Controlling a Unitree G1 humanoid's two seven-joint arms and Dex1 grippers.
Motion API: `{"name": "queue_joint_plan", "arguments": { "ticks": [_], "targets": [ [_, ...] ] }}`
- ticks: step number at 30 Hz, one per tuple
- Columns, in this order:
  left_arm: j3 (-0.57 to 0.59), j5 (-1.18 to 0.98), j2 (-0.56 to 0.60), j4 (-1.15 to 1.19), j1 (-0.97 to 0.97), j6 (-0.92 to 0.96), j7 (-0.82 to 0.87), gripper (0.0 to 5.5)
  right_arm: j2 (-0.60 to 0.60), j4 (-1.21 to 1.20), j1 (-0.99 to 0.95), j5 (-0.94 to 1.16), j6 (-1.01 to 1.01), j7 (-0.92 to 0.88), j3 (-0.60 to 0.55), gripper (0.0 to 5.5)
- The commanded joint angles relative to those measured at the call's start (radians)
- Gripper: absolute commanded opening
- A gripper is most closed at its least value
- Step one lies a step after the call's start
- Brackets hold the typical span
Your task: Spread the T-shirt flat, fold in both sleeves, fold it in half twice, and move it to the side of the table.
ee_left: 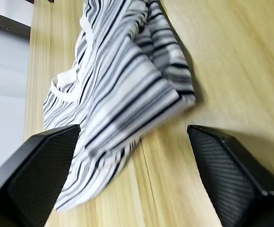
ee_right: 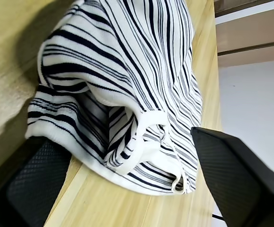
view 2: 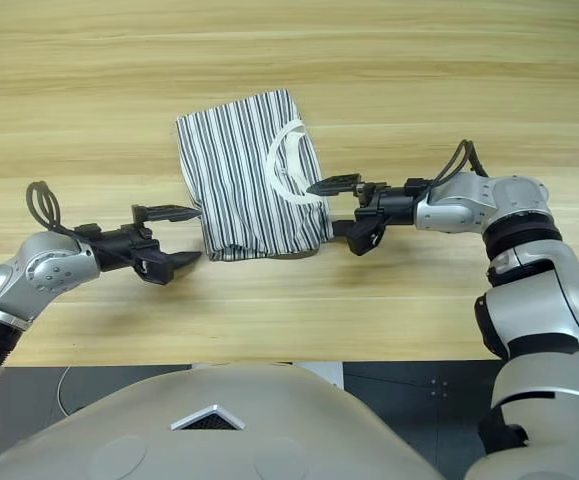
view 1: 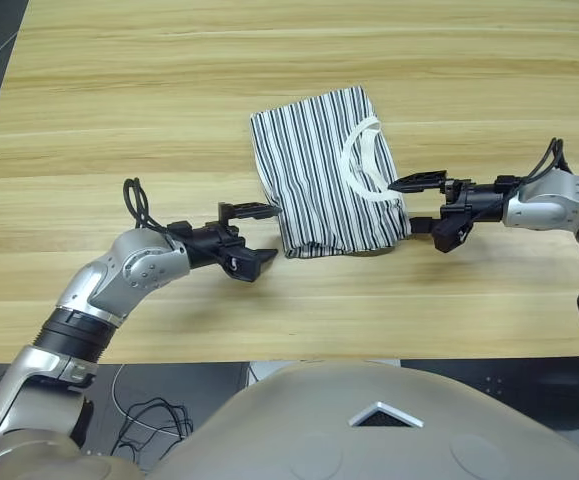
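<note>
Striped T-shirt (view 1: 324,170) lies on the wooden counter (view 1: 169,100) as a compact folded packet, several layers stacked, its white collar (view 1: 361,160) showing on top toward the packet's right side. Judged from the shape, the folds look done or nearly so, and the move to the side remains. Expect it to be light, soft and limp: no stiffness to carry a corner, layers free to slide over each other, and the near edge already a little puffy and uneven in both wrist views. If you pinch only the top ply, the stack will likely peel open, so take the full thickness at the two near corners, or low along the side edges, and keep the packet dragging on the wood rather than hanging. Left claw (view 1: 269,233) sits just beside the T-shirt's near left corner, fingers spread wide, holding nothing, forearm low and pointing in toward the cloth. Right claw (view 1: 404,205) sits at the T-shirt's near right corner, just below the collar, also spread, arm stretched nearly level toward the cloth. Whether its lower finger touches the hem, you cannot tell.
</note>
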Motion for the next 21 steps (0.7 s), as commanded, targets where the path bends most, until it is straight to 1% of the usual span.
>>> {"name": "queue_joint_plan", "arguments": {
  "ticks": [1, 9, 11, 15, 19, 21],
  "targets": [
    [-0.031, 0.050, -0.012, 0.020, 0.004, 0.012, -0.036, 4.23, 0.023, 0.023, 0.007, -0.075, 0.026, -0.025, 0.070, 4.43],
    [-0.041, 0.056, -0.041, 0.037, -0.037, 0.006, -0.050, 4.23, 0.002, 0.008, -0.012, -0.114, 0.017, -0.084, 0.150, 4.43],
    [-0.050, 0.060, -0.043, 0.049, -0.046, -0.006, -0.058, 4.27, -0.001, 0.015, -0.019, -0.114, 0.006, -0.087, 0.163, 4.06],
    [-0.064, 0.067, -0.050, 0.078, -0.063, -0.017, -0.063, 3.59, -0.004, 0.017, -0.034, -0.128, -0.006, -0.099, 0.195, 3.26],
    [-0.066, 0.067, -0.051, 0.090, -0.065, -0.015, -0.063, 3.05, -0.008, 0.019, -0.050, -0.154, -0.004, -0.126, 0.223, 2.58],
    [-0.066, 0.061, -0.051, 0.091, -0.063, -0.019, -0.069, 2.65, -0.005, 0.027, -0.057, -0.164, 0.001, -0.142, 0.234, 2.10]
  ]
}}
